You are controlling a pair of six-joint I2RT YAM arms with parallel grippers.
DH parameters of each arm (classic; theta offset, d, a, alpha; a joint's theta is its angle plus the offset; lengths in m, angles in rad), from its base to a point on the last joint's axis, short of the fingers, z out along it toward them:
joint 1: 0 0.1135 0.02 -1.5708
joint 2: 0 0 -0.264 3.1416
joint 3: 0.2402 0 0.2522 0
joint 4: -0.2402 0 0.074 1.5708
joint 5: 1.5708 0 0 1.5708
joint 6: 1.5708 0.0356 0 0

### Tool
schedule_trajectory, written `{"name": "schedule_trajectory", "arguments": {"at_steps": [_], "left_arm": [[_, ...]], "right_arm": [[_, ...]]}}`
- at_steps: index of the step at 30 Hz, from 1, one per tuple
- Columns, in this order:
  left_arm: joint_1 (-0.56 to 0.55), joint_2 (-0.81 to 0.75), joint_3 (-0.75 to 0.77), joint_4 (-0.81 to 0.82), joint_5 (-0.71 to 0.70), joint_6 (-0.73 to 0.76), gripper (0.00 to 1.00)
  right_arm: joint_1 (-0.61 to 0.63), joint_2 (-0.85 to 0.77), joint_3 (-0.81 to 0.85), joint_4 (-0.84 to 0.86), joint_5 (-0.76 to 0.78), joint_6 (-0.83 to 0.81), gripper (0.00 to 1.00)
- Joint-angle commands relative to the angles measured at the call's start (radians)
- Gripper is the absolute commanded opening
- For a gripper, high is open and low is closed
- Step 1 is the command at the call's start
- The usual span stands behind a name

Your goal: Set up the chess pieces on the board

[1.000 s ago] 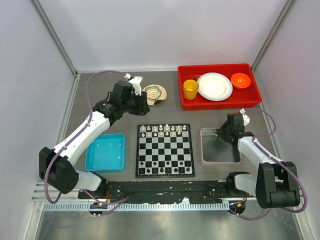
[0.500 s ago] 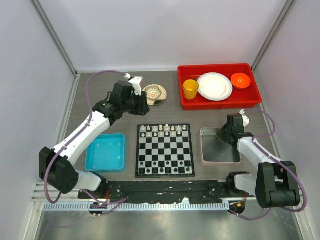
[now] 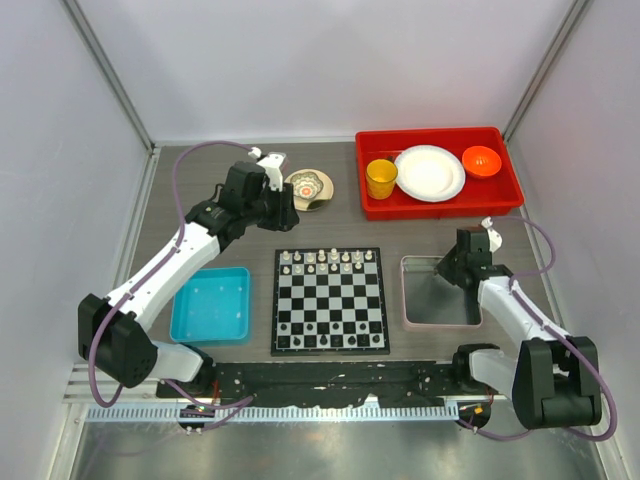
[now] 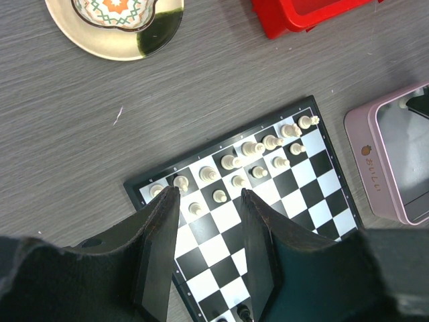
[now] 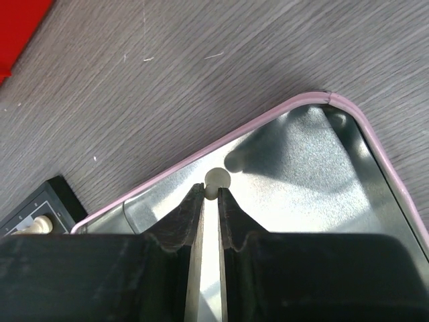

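The top camera hangs high above and behind the arms, looking down and away over the whole table, with the arm bases along the near edge; the left wrist camera sits at mid height, looking almost straight down past the left gripper at the far rows of the board; it shares the board, saucer, red tray and tin with the top view; the right wrist camera is very close, aimed down past the right gripper and a chess piece pinched at its tips; it shares the tin's far-left corner and the board's far-right corner with the left wrist view.
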Motion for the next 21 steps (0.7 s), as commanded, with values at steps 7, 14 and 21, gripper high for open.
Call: {"name": "schedule_trajectory", "arguments": {"at_steps": [7,14,21], "left_arm": [[0.005,-0.008,0.011,0.016,0.011,0.014,0.45],[0.006,-0.004,0.011,0.015,0.011,0.014,0.45],[0.005,-0.002,0.013,0.013,0.011,0.014,0.45]], "right_arm": [[-0.004,-0.077,0.166,-0.164,-0.043,-0.085,0.10],[0.010,-0.122,0.239,-0.201,-0.143,-0.067,0.10],[0.112,-0.080,0.321,-0.210,-0.158,-0.048,0.11]]}}
